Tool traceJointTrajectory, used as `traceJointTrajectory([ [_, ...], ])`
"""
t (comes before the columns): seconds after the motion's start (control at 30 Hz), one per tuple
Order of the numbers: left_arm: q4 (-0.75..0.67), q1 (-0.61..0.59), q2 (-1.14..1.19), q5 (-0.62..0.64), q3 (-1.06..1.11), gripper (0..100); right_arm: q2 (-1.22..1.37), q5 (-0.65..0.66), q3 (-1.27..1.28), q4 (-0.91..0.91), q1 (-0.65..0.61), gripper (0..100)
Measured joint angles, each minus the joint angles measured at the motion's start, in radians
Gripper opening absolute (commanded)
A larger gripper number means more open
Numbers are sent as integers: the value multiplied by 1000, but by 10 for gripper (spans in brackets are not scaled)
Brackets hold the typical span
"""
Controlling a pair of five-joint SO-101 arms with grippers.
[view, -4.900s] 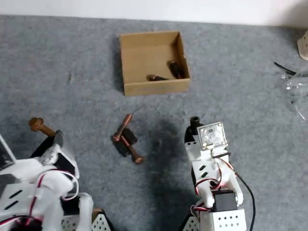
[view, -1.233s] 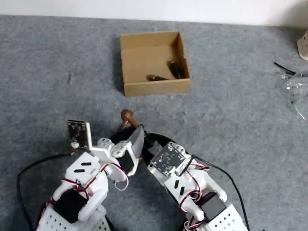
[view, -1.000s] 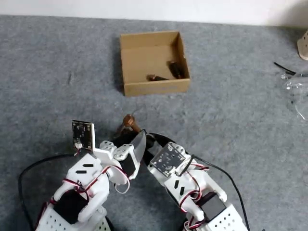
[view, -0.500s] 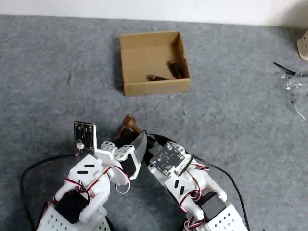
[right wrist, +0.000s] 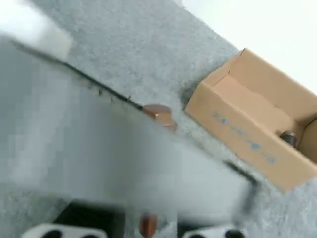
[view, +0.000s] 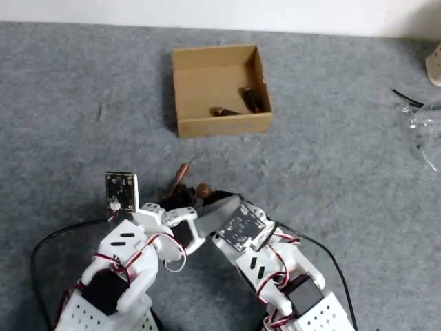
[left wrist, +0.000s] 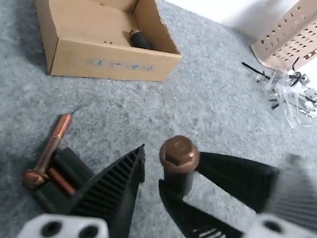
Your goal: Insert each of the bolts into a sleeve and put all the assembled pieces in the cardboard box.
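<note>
Fingers [left wrist: 116, 191] of the left gripper [left wrist: 168, 157] stand apart; grey surface [view: 331, 179] runs free to the cardboard box [view: 213, 125], upper centre; the bolt [view: 203, 189] stands upright, head up.

**Grey carpet, one box, a few strays**

The grey carpeted table [view: 83, 103] carries it all. At far centre the cardboard box [view: 224, 125] sits flat on the pile. Nearer, just left of centre, a loose copper bolt [left wrist: 51, 146] lies touching the black sleeves [left wrist: 72, 163], with a second copper shank against them. On the far right lie clear plastic scraps [view: 422, 124] with black wires. A beige perforated piece [view: 435, 65] sits at the edge.
</note>
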Motion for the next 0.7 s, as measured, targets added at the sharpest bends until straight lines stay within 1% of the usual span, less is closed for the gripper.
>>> traceJointTrajectory([
  [0.3, 0, -9, 0, 0, 0, 527, 0, 2, 0, 0, 2, 5],
  [0.37, 0, -46, 0, 0, 0, 527, 0, 2, 0, 0, 2, 5],
  [0.57, -9, -206, 0, 0, 0, 527, 0, 2, 0, 0, 2, 5],
  [0.7, -9, -339, 0, 91, -8, 527, 0, 2, 5, 0, 25, 5],
])
